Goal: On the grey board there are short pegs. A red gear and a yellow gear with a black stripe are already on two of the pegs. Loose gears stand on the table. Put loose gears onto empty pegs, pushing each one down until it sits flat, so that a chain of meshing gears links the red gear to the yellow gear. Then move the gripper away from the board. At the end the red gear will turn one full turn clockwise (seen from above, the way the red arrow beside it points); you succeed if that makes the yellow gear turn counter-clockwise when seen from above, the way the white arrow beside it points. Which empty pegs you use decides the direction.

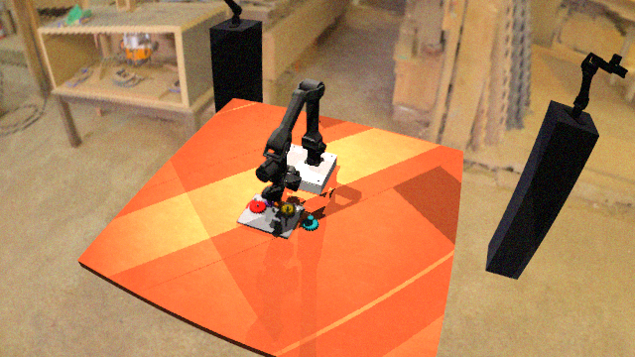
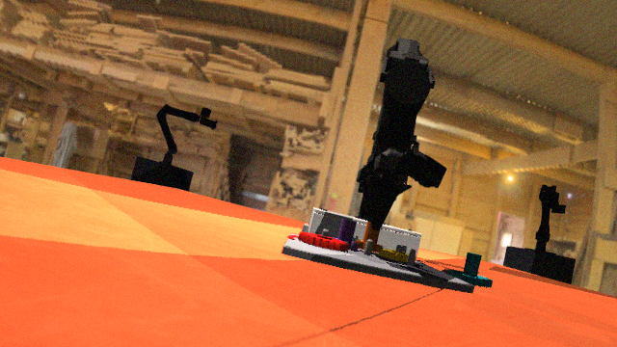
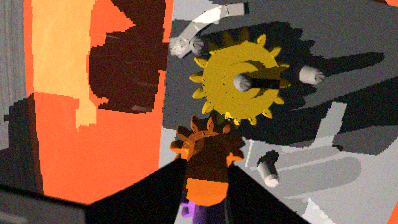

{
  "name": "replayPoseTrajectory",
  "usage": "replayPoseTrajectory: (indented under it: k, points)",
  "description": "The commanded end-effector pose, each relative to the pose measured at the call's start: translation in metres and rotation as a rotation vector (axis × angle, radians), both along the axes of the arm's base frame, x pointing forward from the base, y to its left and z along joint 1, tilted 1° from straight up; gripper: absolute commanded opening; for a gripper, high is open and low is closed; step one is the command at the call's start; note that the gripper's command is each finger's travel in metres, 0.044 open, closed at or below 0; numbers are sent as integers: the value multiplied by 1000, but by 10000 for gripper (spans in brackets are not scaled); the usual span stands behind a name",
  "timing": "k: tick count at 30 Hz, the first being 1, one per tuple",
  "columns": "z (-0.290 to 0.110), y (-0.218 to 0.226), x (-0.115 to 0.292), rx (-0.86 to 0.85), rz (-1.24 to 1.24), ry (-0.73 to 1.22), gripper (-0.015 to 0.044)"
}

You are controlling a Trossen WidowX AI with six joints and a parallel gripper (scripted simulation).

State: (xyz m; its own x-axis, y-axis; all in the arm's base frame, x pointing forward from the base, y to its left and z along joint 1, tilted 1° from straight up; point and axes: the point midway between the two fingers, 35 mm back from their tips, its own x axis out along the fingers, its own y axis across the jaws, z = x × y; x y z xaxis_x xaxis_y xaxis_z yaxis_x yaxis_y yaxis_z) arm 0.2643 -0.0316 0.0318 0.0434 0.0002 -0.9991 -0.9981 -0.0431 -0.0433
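Observation:
My gripper [image 1: 275, 197] [image 2: 374, 225] [image 3: 206, 170] is shut on the upright handle of an orange gear [image 2: 370, 235] [image 3: 205, 192], low over the grey board [image 1: 255, 224] [image 2: 333, 260]. The orange teeth are close beside the yellow gear [image 1: 288, 209] [image 2: 394, 254] [image 3: 220, 95]; whether the orange gear sits flat is hidden. A purple gear [image 2: 346, 229] [image 3: 204, 215] stands between the orange gear and the red gear [image 1: 257, 207] [image 2: 322, 241], its base mostly hidden. A teal gear [image 1: 311, 224] [image 2: 472, 266] stands on the table beside the board.
Bare pegs show in the wrist view: one peg [image 3: 311, 75] right of the yellow gear, one peg [image 3: 268, 172] right of the gripper, and one peg [image 3: 196, 46] by the white arrow [image 3: 212, 16]. The arm's white base [image 1: 317, 174] is behind the board.

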Motion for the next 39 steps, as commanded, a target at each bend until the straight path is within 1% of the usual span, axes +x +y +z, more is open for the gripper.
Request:
replayPoseTrajectory:
  k: [1,7,22,29,39]
  points:
    - [-2,1,-1,3,4,3,0]
    - [-2,0,-2,-2,111,3,0]
    - [-3,1,-1,-17,485,3,0]
    - [-4,0,-2,-14,411,3,0]
    - [-4,-1,0,-4,149,3,0]
